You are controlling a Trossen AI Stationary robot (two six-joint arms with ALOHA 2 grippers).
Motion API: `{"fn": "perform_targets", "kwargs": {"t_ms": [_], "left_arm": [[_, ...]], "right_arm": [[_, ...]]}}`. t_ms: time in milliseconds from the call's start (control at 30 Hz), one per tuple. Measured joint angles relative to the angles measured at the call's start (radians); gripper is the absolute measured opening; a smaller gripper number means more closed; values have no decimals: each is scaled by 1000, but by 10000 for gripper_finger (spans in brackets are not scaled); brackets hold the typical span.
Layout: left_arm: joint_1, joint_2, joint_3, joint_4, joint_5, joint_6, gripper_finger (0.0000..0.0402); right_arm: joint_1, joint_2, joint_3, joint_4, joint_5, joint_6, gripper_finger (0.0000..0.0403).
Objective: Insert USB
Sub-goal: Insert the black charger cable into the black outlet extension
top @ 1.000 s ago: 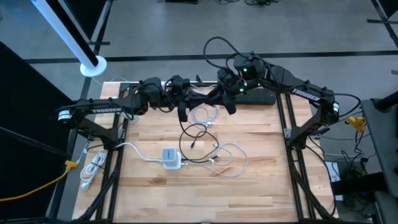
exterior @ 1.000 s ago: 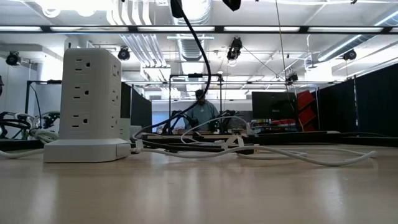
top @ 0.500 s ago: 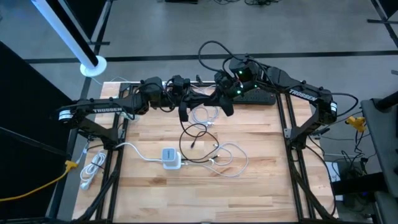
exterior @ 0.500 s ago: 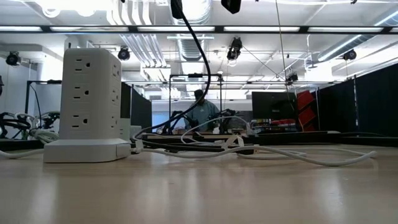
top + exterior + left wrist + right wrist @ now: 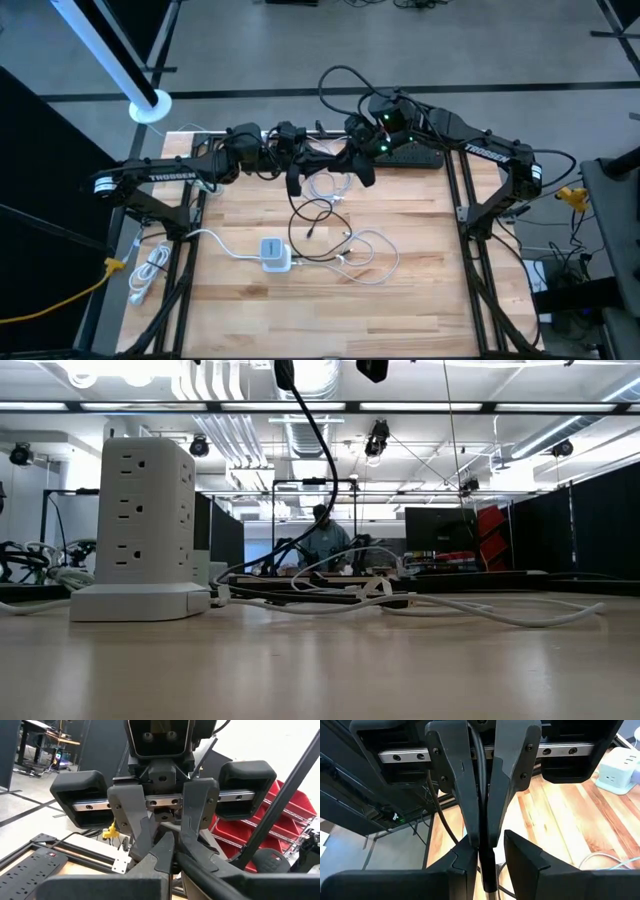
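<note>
Right wrist view: left hand faces this camera with its fingers pressed together on a black USB cable. The cable runs down between them and ends in a dark plug that sticks out past the fingertips.

Right hand meets it head-on. Its own two fingers stand apart on either side of the plug. One lies close against it, and the other shows a gap, so there is no clamp from this side.

Left wrist view: right hand is seen from the front, its fingers narrowing toward the plug tip.

High view: both hands, left and right, meet tip to tip above the far middle of the desk. The black cable drops from the left hand and loops on the wood just below it. A black power strip lies just behind the right hand at the desk's far edge. A white power tower stands well apart from both hands, toward the near side, with white cables coiled beside it.

Low view: the cable hangs down from above. The power tower stands upright on the desk. A person is seated far behind.
</note>
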Motion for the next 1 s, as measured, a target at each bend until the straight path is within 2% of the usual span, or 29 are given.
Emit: {"fn": "perform_targets", "kwargs": {"t_ms": [100, 167, 233, 333, 700, 833, 1000], "left_arm": [[0, 0, 0, -3, 2, 0, 11], [0, 0, 0, -5, 4, 4, 11], [0, 0, 0, -8, 5, 8, 11], [0, 0, 0, -10, 6, 8, 13], [3, -18, -2, -25, 9, 40, 149], [10, -20, -3, -36, 2, 39, 181], [17, -21, -4, -44, -4, 37, 201]], "right_arm": [[0, -2, 0, -3, -1, 0, 77], [0, -3, 0, -6, -4, -1, 60], [0, -3, 0, -13, -7, -18, 27], [0, -5, 0, -22, -7, -48, 19], [0, -35, 2, -66, 3, -119, 19], [0, -46, 3, -103, 2, -137, 19], [0, -56, 3, -133, 2, -144, 19]]}}
